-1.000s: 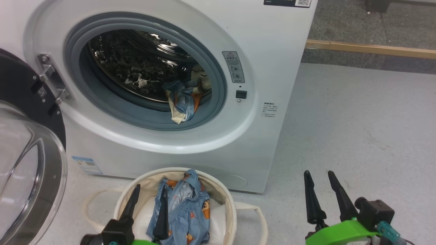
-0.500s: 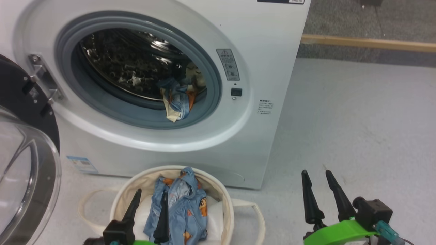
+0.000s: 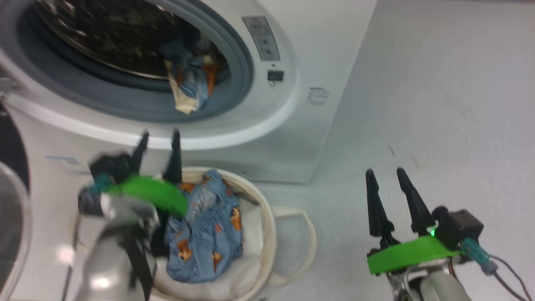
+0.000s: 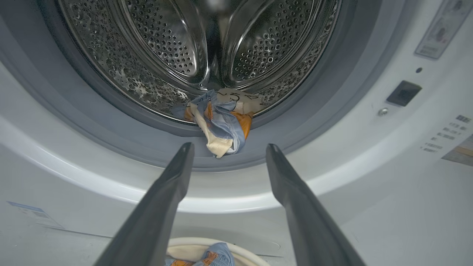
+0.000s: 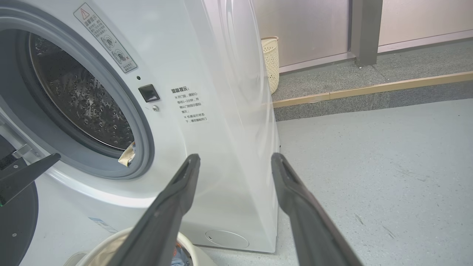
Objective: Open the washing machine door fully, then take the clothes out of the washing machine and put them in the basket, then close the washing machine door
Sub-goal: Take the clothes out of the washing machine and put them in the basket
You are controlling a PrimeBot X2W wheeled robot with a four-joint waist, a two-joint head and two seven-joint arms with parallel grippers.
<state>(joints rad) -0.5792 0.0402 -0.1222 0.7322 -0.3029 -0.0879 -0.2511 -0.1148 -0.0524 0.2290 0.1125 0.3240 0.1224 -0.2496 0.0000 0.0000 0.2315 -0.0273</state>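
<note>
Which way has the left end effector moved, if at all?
Yes. The left end effector has gone forward: its tips, earlier over the basket, now reach past its far rim toward the washing machine.

The left claw point(image 3: 160, 136) and right claw point(image 3: 384, 172) each have two long black fingers point(image 3: 376, 207) tapering to points, on a bright green bracket point(image 3: 409, 255). A black block point(image 3: 457, 228), teal plug point(image 3: 476, 253) and dark cable point(image 3: 503, 264) sit by the right one. A black strap point(image 3: 140, 267) crosses the pale grey left forearm point(image 3: 104, 267).
</note>
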